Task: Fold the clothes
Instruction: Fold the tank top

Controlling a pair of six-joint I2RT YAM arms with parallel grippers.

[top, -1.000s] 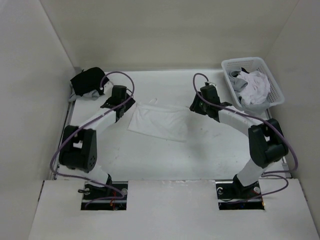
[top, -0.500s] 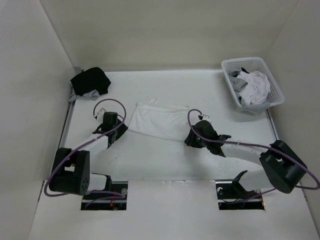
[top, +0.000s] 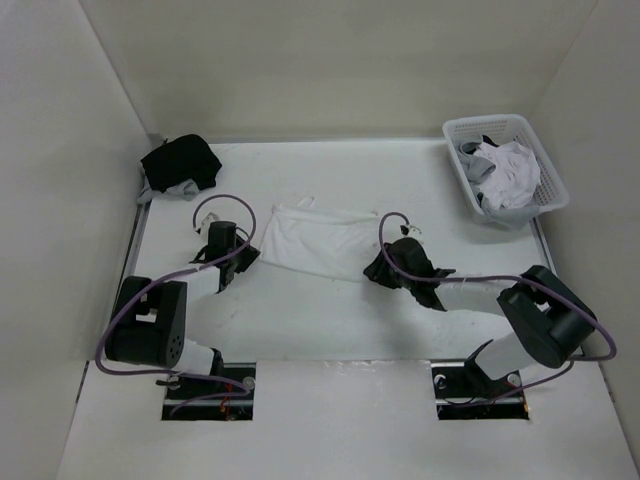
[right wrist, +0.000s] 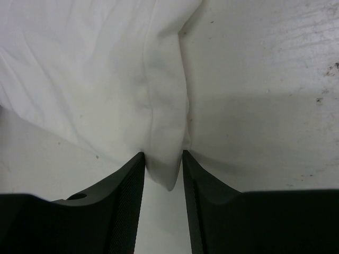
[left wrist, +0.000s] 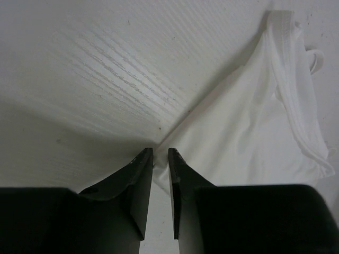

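Dark pile: a black garment (top: 180, 162) is lying bunched in the far-left corner of the worktop (top: 300, 320), level with the basket (top: 535, 208) and well to its left.
Left claw: the left claw (left wrist: 160, 153) is sitting low at the near-left corner of the tank top (top: 320, 240), far left of the basket. Its fingers are standing almost pressed together with a thin slit between them. The corner is reaching their tips, but I cannot tell whether any fabric is being pinched.
Tank top: it is lying flat, left of the basket and nearer the arms. Its long axis is running left to right, its near edge is slanting nearer toward the right, and a strap (top: 305, 203) is poking out at the far edge.
Right claw: the right claw (right wrist: 163, 156) is straddling the near-right corner, fingers spread, with a fold of fabric lying between them.
Room: bare worktop is showing between the tank top and the basket, and along the tank top's near and far edges.
Basket: it is sitting at the far-right corner, holding crumpled clothes (top: 510, 170) in white and grey.
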